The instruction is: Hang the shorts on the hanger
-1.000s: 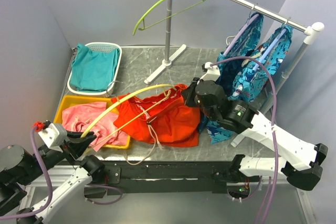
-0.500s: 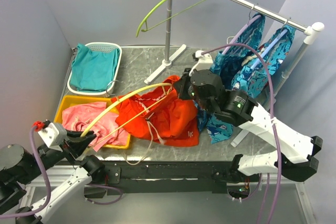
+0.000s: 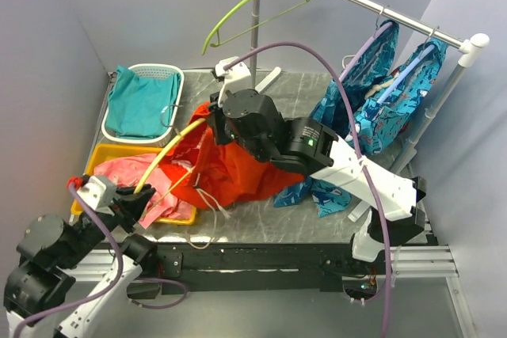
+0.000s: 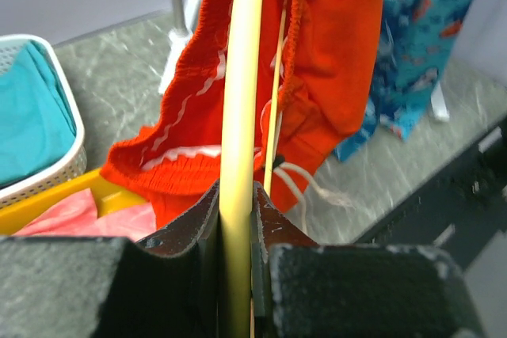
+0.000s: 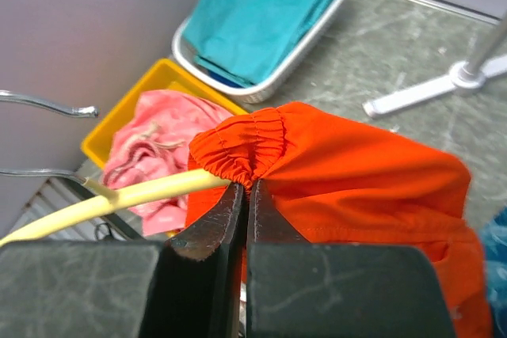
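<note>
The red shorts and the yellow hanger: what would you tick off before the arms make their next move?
1. Hold of the left gripper on the hanger: ok, shut on it.
2. Hold of the right gripper on the shorts: ok, pinching the waistband.
3. Hanger end inside the waistband: ok, seen from the right wrist.
4. Hanger's far end through the shorts: cannot tell, fabric hides it.
5. The drawstring clear of the left gripper: cannot tell, it dangles close beside.
</note>
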Robot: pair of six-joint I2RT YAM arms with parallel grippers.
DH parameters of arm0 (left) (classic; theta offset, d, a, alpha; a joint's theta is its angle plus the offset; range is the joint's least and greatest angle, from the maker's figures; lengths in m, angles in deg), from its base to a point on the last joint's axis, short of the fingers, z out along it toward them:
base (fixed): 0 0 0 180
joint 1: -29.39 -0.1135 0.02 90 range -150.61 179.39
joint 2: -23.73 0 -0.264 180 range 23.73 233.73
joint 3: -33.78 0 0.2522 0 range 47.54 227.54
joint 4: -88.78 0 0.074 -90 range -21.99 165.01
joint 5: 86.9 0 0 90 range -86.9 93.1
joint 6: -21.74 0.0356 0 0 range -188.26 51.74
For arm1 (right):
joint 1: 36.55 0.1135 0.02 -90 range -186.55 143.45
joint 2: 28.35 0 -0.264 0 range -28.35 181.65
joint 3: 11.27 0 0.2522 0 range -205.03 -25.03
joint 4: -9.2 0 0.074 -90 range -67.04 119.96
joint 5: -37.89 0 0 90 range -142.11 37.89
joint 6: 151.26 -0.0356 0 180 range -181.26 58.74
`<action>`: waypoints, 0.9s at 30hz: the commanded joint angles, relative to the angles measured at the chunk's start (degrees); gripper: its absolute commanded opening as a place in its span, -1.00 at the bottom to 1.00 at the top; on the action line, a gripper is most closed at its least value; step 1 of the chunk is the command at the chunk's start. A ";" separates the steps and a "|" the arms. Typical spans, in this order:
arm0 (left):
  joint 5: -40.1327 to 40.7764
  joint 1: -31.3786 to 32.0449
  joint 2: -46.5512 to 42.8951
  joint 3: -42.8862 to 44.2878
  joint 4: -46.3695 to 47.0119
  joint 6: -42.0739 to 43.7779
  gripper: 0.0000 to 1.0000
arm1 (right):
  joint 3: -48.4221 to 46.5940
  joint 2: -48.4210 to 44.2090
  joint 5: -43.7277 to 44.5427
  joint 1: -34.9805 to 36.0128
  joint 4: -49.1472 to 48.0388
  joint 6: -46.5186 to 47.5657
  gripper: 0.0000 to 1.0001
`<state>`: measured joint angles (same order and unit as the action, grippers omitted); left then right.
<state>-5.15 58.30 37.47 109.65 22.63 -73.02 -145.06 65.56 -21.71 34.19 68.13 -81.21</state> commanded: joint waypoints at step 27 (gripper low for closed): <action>-13.89 -10.36 -13.56 -22.99 35.06 -11.51 -0.98 | 19.57 -19.47 -8.06 -12.11 -2.89 -26.72 0.52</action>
<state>-14.55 48.27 24.99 86.70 47.49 -83.23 -127.18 47.44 -25.43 27.46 68.37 -101.65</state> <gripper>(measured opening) 0.182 0.766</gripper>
